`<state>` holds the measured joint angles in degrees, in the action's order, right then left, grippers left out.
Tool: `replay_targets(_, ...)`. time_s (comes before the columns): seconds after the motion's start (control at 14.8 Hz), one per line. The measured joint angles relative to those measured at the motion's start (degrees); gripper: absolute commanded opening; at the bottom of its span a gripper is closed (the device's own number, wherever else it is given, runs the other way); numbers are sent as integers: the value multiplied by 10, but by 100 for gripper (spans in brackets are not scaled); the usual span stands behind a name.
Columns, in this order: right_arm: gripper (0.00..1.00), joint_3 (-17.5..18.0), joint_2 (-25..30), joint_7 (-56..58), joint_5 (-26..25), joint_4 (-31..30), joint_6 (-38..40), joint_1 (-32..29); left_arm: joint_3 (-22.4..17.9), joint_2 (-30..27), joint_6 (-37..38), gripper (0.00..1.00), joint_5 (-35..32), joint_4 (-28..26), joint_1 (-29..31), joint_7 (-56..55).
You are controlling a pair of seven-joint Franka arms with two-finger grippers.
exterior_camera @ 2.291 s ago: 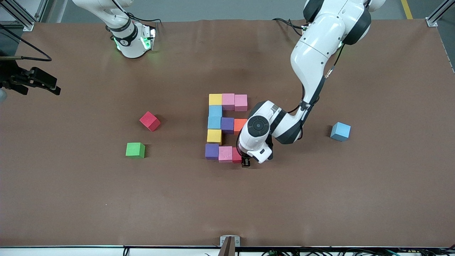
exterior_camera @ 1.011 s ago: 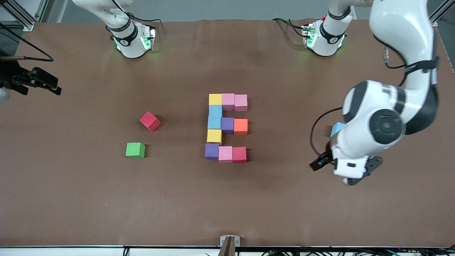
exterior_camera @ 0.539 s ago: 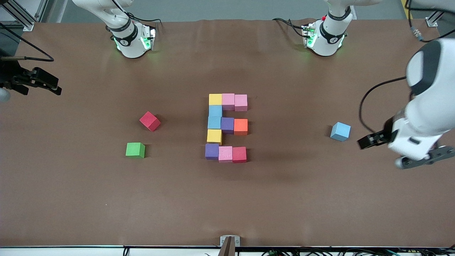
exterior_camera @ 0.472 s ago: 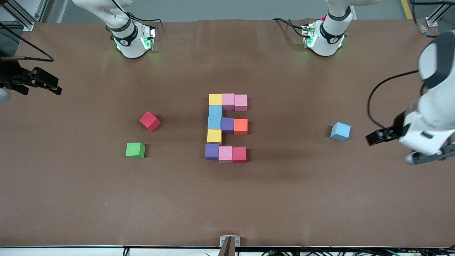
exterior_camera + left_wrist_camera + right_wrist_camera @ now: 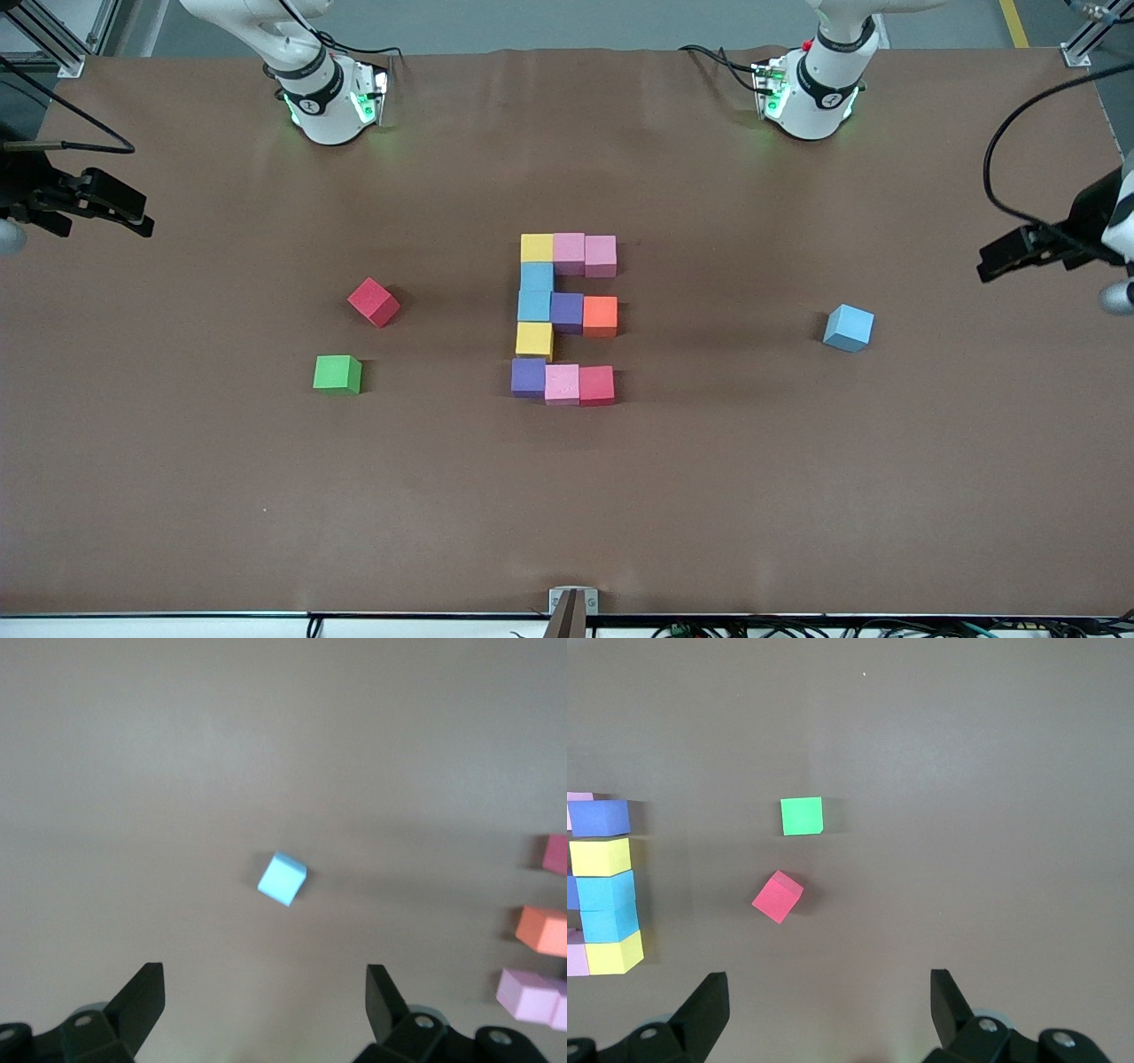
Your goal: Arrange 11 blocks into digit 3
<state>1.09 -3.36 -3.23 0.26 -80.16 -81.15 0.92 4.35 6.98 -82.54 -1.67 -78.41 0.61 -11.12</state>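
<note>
Brown tabletop [image 5: 797, 496]. Digit 3 [image 5: 567, 319] of eleven touching blocks sits mid-frame. Left hand [image 5: 266, 1014] at right edge, fingers spread, empty, above loose light blue cube [image 5: 849, 328]. Right hand [image 5: 830, 1014] at left edge, likewise spread, waiting. Loose red cube [image 5: 373, 301], green cube [image 5: 337, 373] centre-left.

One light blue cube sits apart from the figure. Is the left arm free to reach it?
Probably yes: the lone light blue cube stands by itself, and the left gripper hangs open over bare table beside it.

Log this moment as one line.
figure: eleven cubes joined | loose: blue cube, red cube, green cube | left tool: open, empty | right tool: open, empty
</note>
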Motion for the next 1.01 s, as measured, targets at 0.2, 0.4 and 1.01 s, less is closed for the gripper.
replay_targets(0.2, 100, 0, 0, 0, 0, 0, 0, 0, -22, -73, -8, 100, 16, -88, 0, 4)
replay_targets(0.4, 100, 0, 0, 0, 0, 0, 0, 0, -31, -104, -12, 100, 17, -121, 4, 8)
replay_targets(1.01, 100, 0, 0, 0, 0, 0, 0, 0, -29, -104, -21, 100, 17, -122, 3, 20)
